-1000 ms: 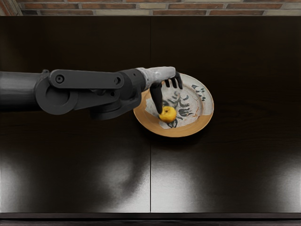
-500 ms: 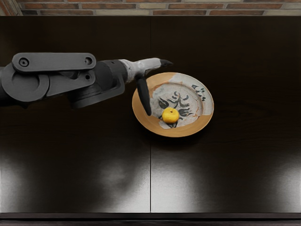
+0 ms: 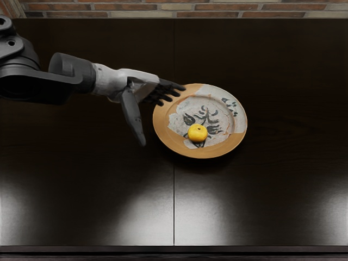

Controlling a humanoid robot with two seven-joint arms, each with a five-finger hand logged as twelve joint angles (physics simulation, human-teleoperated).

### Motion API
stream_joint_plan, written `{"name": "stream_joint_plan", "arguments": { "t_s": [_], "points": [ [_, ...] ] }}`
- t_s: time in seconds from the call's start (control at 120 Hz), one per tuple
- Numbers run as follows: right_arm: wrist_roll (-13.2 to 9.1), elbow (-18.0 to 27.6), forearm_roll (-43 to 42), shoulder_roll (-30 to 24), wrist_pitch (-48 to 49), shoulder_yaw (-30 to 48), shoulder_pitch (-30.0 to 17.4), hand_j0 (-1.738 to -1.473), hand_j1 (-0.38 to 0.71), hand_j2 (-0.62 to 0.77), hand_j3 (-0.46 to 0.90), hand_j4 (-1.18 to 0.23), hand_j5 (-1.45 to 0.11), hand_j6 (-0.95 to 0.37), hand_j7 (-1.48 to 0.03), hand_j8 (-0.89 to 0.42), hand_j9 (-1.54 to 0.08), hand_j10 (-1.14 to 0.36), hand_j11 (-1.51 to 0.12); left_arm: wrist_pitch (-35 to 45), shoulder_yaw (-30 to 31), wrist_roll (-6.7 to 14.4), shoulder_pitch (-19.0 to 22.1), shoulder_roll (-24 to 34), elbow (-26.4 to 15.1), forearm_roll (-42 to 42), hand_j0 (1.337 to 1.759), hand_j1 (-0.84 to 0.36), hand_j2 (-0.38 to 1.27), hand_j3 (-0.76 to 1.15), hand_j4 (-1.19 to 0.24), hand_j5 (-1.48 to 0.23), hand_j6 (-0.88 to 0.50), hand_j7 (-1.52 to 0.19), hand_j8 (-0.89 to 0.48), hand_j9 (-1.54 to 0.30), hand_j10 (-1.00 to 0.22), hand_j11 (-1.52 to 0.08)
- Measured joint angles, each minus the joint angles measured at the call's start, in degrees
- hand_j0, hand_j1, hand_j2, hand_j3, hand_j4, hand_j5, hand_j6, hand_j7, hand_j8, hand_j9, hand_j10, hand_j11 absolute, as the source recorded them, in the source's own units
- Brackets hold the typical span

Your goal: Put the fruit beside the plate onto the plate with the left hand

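Note:
A small yellow-orange fruit (image 3: 197, 132) lies on the round plate (image 3: 168, 130), slightly below its middle; the plate has an orange rim and a pale centre with dark painted marks. My left hand (image 3: 149, 103) hovers just left of the plate's upper-left edge, clear of the fruit. Its fingers are spread and hold nothing, with the thumb pointing down toward the table. The left arm (image 3: 49, 79) reaches in from the upper left. No right arm shows.
The plate sits on a dark glossy table (image 3: 174, 201) with a seam down its middle. A brick wall (image 3: 174, 6) runs along the table's far edge.
My left hand has let go of the fruit and drawn back leftward off the plate, turning as it went. The fruit stays on the plate.

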Motion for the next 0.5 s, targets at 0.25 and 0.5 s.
{"name": "stream_joint_plan", "arguments": {
  "t_s": [0.25, 0.5],
  "points": [
    [0.0, 0.0, 0.0, 0.0, 0.0, 0.0, 0.0, -1.658, -0.32, 0.00, 0.00, -0.02, -0.03, -0.02, -0.03, -0.02, -0.03, -0.02, -0.03, -9.5, -0.4, -1.4, 3.5, 5.1, 3.7, -11.6, 1.658, 0.35, 0.00, 0.00, 0.00, 0.00, 0.00, 0.00, 0.00, 0.00, 0.00, 0.00],
    [0.0, 0.0, 0.0, 0.0, 0.0, 0.0, 0.0, -1.658, -0.32, 0.00, 0.00, -0.02, -0.03, -0.02, -0.03, -0.02, -0.03, -0.02, -0.03, -10.7, -0.4, -1.5, 6.7, 7.2, 11.8, -20.2, 1.658, 0.35, 0.00, 0.00, 0.00, 0.00, 0.00, 0.00, 0.00, 0.00, 0.00, 0.00]
  ]
}}
